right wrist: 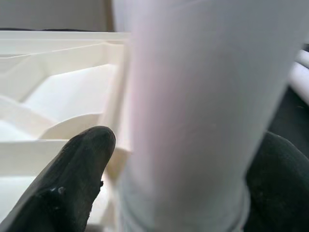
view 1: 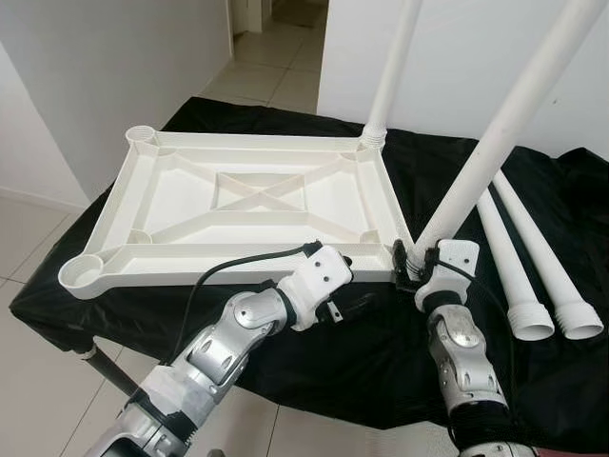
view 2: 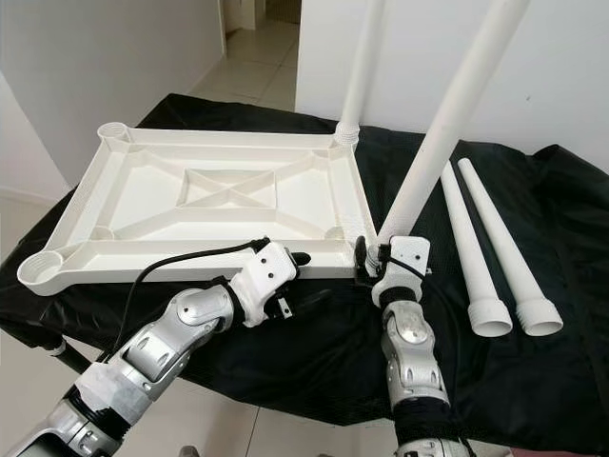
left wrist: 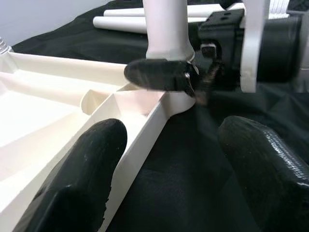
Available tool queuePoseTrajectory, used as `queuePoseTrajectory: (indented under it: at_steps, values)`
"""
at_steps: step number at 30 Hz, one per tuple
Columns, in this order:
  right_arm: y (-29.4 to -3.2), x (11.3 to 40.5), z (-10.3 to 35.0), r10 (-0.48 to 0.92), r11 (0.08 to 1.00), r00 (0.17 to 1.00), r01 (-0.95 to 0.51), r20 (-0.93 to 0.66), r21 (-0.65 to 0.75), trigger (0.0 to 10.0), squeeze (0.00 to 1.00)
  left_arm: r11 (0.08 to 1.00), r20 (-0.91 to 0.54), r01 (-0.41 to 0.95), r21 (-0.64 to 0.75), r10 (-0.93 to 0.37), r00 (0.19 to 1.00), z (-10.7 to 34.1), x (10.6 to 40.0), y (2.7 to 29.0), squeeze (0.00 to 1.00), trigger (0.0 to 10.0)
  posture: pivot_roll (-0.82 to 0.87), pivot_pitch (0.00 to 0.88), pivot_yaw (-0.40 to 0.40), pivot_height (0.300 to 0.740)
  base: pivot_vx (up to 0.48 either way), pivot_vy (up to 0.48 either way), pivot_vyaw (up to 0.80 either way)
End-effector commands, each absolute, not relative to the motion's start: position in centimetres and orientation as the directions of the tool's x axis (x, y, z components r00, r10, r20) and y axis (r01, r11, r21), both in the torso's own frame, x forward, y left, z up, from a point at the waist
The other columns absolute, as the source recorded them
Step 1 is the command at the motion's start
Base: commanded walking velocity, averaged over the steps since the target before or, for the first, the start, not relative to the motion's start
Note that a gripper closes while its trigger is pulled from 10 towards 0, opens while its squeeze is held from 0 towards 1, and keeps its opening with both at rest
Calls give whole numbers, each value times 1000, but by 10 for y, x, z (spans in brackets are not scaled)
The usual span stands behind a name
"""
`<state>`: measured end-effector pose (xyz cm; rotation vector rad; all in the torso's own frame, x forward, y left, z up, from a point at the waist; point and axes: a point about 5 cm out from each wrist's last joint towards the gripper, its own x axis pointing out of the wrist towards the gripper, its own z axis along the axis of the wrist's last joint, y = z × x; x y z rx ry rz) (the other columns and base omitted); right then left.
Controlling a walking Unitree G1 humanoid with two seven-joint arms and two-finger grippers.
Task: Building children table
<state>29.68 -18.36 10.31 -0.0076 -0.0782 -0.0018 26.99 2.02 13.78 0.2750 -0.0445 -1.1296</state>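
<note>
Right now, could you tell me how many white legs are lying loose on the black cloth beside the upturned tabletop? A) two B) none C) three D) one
A: two loose legs lie side by side on the black cloth, right of the tabletop.

A black crinkled cloth [view 1: 533, 381] covers the low bench and hangs over its near edge and left corner, where a dark metal leg [view 1: 107, 367] angles down to the floor. The floor is pale glossy square tile [view 1: 38, 381], running back through an open doorway [view 1: 281, 38] beyond the far edge. Plain white walls [view 1: 105, 67] stand on both sides, evenly and softly lit.
</note>
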Motion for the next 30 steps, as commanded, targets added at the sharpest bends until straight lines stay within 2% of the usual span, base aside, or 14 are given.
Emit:
queuePoseTrajectory:
  at_steps: [1,4,6,7,9,11,14,28,29,30]
  values:
    - [-187,293,101,21,1000,997,-20,80,-11,10000,0,330,-104,916,226,-927,360,139,265,21,0,10000,-33,0,-59,740,0,0,0]
    - [-193,289,100,103,994,991,-99,85,-39,10000,0,353,-75,909,221,-923,377,144,267,24,0,10000,-39,0,-48,740,0,0,0]
    - [-193,289,100,103,994,991,-99,85,-39,10000,0,353,-75,909,221,-923,377,144,267,24,0,10000,-39,0,-48,740,0,0,0]
    - [-198,289,102,153,987,984,-148,90,-63,10000,0,358,-66,908,220,-923,380,146,268,26,0,10000,-43,0,-41,740,0,0,0]
    - [-198,289,102,153,987,984,-148,90,-63,10000,0,358,-66,908,220,-923,380,146,268,26,0,10000,-43,0,-41,740,0,0,0]
    - [-204,292,108,248,966,964,-238,96,-100,10000,0,353,-62,910,217,-926,373,149,269,29,0,10000,-48,0,-31,740,0,0,0]
    - [-206,300,113,299,951,950,-288,91,-114,10000,0,342,-67,914,220,-929,363,150,268,29,0,10000,-47,0,-27,740,0,0,0]
    - [-193,328,121,453,885,890,-444,45,-138,10000,0,349,-56,907,237,-927,371,155,271,28,0,10000,-30,0,-28,740,0,0,0]
    - [-193,328,120,459,882,888,-450,39,-141,3765,0,350,-56,906,238,-927,372,155,271,28,0,10000,-27,0,-29,740,0,0,0]
    - [-193,328,120,459,882,888,-450,39,-141,3765,0,350,-56,906,238,-927,372,155,271,28,0,10000,-27,0,-29,740,0,0,0]
